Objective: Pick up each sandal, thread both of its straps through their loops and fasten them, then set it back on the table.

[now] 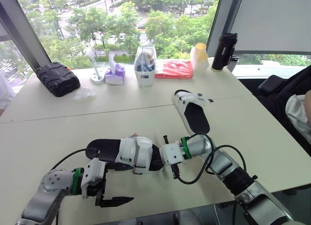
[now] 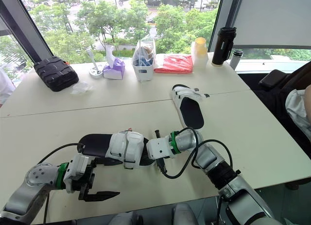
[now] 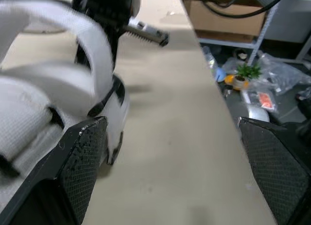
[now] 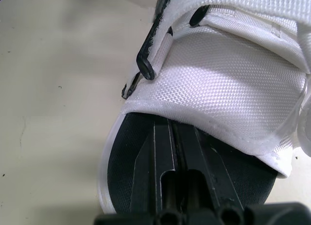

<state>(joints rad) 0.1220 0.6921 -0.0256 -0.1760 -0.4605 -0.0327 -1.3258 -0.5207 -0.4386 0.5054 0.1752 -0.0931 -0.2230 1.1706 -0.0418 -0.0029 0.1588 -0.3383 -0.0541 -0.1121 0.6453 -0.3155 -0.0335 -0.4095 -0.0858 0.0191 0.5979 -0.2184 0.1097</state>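
The near sandal (image 1: 127, 154) has a black footbed and broad white straps, and lies near the table's front edge. My right gripper (image 1: 159, 158) meets its toe end. In the right wrist view its fingers (image 4: 167, 137) lie shut together on the footbed, with the tips under the white strap beside a black loop (image 4: 146, 64). My left gripper (image 1: 121, 183) is open at the sandal's near side, one finger (image 3: 82, 162) close against the white strap and the other finger (image 3: 272, 162) over bare table. A second sandal (image 1: 193, 113) lies further back on the right, its white straps at the far end.
Along the far edge stand a black case (image 1: 57, 78), a tissue box (image 1: 115, 74), a clear container (image 1: 145, 64), a red packet (image 1: 174, 68), a yellow-lidded bottle (image 1: 199, 57) and a black flask (image 1: 224, 51). A person (image 1: 299, 113) sits at the right. The table's front edge (image 3: 214, 89) runs just beside my left gripper.
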